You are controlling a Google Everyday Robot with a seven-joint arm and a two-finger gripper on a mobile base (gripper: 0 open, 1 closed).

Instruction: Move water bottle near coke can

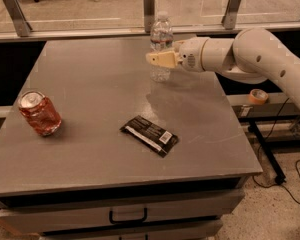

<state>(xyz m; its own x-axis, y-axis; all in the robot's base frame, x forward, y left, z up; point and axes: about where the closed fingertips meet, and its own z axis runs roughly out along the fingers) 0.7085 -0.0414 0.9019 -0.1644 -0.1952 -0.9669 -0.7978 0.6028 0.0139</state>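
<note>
The water bottle (161, 32), clear ribbed plastic with a white cap, stands upright at the back of the grey table (95, 69), right of centre. My gripper (158, 58) reaches in from the right at the bottle's mid-height, and its tan tip crosses in front of the bottle. The white arm (260, 54) runs off to the right. The coke can (39, 114), red with a silver top and dented, stands tilted near the table's left edge, far from the bottle.
A flat black snack wrapper (149, 135) lies on the table in front of the bottle, between centre and the front edge. A low wall with metal posts (149, 8) runs behind the table. A tape roll (258, 96) sits beyond the right edge. Drawers (127, 216) are below the front.
</note>
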